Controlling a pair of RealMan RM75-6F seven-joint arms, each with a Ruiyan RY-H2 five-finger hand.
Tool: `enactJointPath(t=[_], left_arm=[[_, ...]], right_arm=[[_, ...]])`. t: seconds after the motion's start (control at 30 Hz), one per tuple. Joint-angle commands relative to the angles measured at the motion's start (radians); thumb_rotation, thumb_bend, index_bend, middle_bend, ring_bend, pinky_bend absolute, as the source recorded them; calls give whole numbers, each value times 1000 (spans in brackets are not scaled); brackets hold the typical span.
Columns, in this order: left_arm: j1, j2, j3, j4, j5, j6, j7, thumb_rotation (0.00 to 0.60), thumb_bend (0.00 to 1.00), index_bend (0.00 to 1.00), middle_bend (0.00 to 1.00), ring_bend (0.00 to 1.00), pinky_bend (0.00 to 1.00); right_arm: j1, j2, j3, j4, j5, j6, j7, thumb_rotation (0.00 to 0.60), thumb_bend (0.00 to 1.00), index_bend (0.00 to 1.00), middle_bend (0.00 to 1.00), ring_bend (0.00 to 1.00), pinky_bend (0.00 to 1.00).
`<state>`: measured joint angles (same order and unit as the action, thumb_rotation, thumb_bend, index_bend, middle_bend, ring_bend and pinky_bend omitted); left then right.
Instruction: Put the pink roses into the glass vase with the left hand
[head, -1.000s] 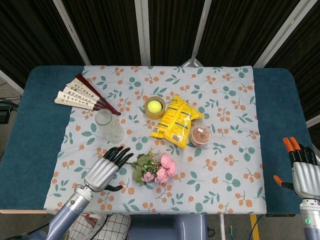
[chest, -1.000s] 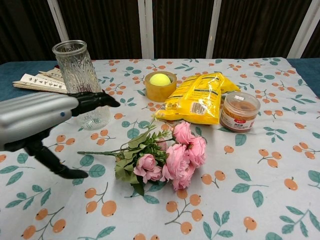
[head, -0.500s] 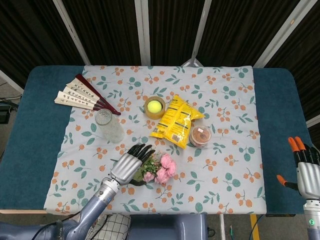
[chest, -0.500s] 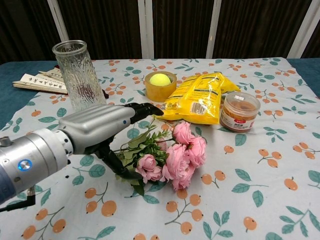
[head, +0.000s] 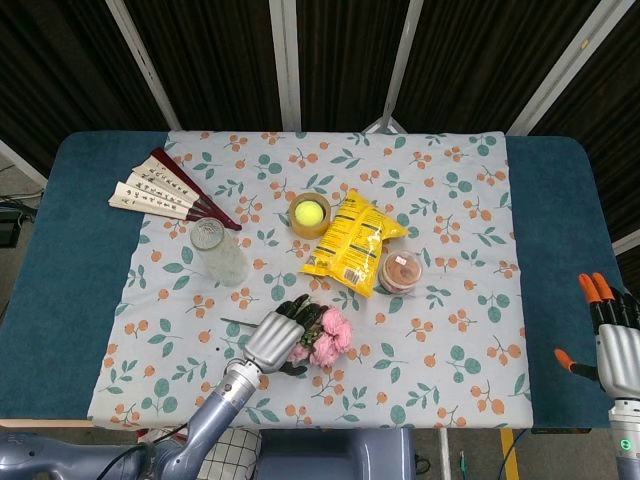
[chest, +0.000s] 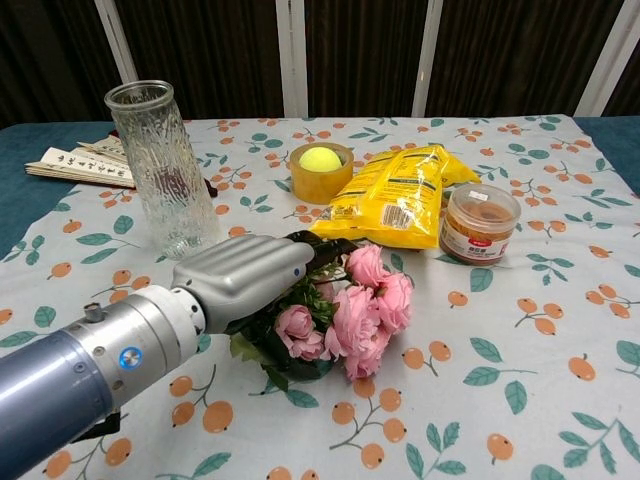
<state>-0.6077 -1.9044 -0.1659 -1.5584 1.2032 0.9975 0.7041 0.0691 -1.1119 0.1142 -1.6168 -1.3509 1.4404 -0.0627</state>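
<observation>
Pink roses (chest: 365, 310) lie low in the middle of the frame on the counter (head: 60, 250), and your left hand (chest: 245, 275), which hung beside them a second ago, now covers their leafy stems with fingers curling down; I cannot tell whether it grips yet. The chest view shows the glass vase (chest: 165, 165) upright at upper left. Only the head view shows your right hand (head: 612, 345), fingers apart and empty, at lower right.
</observation>
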Motion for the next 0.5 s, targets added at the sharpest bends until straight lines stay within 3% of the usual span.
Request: enactJointPath(t=[0.03, 0.2, 0.33, 0.5], left_arm=[[-18, -42, -7, 56, -9, 20, 27, 600, 126, 143, 184, 107, 231], [-43, -95, -8, 145, 27, 56, 47, 600, 245, 264, 301, 195, 316], [-64, -124, -2, 206, 45, 70, 85, 600, 265, 349, 383, 227, 339], [-75, -135, -6, 218, 101, 111, 42, 600, 303, 442, 463, 284, 360]], right_arm=[[0, 1, 3, 4, 6, -4, 8, 600, 116, 0, 0, 0, 0], [0, 2, 4, 9, 0, -2, 22, 600, 116, 0, 0, 0, 0], [-2, 0, 6, 10, -4, 5, 35, 600, 116, 0, 0, 0, 0], [-6, -5, 11, 16, -8, 22, 43, 600, 117, 0, 0, 0, 0]])
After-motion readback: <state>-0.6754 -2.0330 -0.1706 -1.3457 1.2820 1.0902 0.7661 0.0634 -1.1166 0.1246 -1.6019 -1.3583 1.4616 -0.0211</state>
